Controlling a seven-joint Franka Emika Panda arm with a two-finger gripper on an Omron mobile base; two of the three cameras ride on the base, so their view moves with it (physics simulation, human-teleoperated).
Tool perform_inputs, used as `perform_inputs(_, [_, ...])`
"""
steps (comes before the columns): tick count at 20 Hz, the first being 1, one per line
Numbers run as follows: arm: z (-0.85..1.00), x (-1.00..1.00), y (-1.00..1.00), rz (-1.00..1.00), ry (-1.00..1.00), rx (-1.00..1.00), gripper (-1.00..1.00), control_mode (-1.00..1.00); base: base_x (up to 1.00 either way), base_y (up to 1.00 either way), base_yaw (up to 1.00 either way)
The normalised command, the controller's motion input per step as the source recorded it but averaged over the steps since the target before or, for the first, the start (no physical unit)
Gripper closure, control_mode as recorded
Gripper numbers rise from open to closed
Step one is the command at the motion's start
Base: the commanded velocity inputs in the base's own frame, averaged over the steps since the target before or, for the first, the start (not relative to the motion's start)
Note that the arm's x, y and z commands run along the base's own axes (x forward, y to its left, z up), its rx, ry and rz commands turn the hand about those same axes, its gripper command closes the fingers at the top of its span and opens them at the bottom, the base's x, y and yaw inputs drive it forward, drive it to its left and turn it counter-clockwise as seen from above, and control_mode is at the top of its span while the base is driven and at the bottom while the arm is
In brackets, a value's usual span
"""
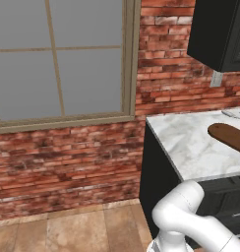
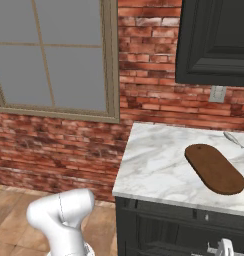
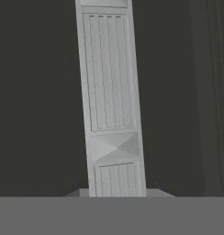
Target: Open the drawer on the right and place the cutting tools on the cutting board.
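A ribbed grey drawer handle (image 3: 111, 105) runs up the hand view against the dark drawer front (image 3: 40, 114). My gripper (image 3: 114, 190) is shut on its lower end, with the dark fingertips just showing on either side. In the right base view the white hand (image 2: 225, 247) sits low against the drawer front (image 2: 184, 220) under the counter. The reddish-brown cutting board (image 2: 214, 167) (image 1: 231, 136) lies on the marble countertop (image 2: 154, 165). A slim silver-grey cutting tool (image 2: 234, 139) (image 1: 232, 114) lies on the counter just behind the board.
A brick wall with a window (image 2: 54, 55) stands to the left of the counter. A dark upper cabinet (image 2: 214, 40) hangs over the counter, with a wall outlet (image 2: 217, 93) below it. Tiled floor (image 1: 68, 231) lies left of the cabinets.
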Motion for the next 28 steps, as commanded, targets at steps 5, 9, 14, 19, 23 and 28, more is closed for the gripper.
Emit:
perform_inputs(5, [0.00, -0.18, 0.00, 0.00, 0.00, 0.00, 1.00, -1.00, 0.00, 0.00, 0.00])
perform_inputs(9, [0.00, -0.16, 0.00, 0.00, 0.00, -0.01, 1.00, -1.00, 0.00, 0.00, 0.00])
perform_inputs(14, [0.00, -0.13, 0.00, 0.00, 0.00, 0.00, 1.00, -1.00, 0.00, 0.00, 0.00])
perform_inputs(19, [0.00, -0.11, 0.00, 0.00, 0.00, 0.00, 1.00, -1.00, 0.00, 0.00, 0.00])
perform_inputs(23, [0.00, -0.11, 0.00, 0.00, 0.00, 0.00, 1.00, -1.00, 0.00, 0.00, 0.00])
perform_inputs(28, [0.00, -0.20, 0.00, 0.00, 0.00, 0.00, 1.00, -1.00, 0.00, 0.00, 0.00])
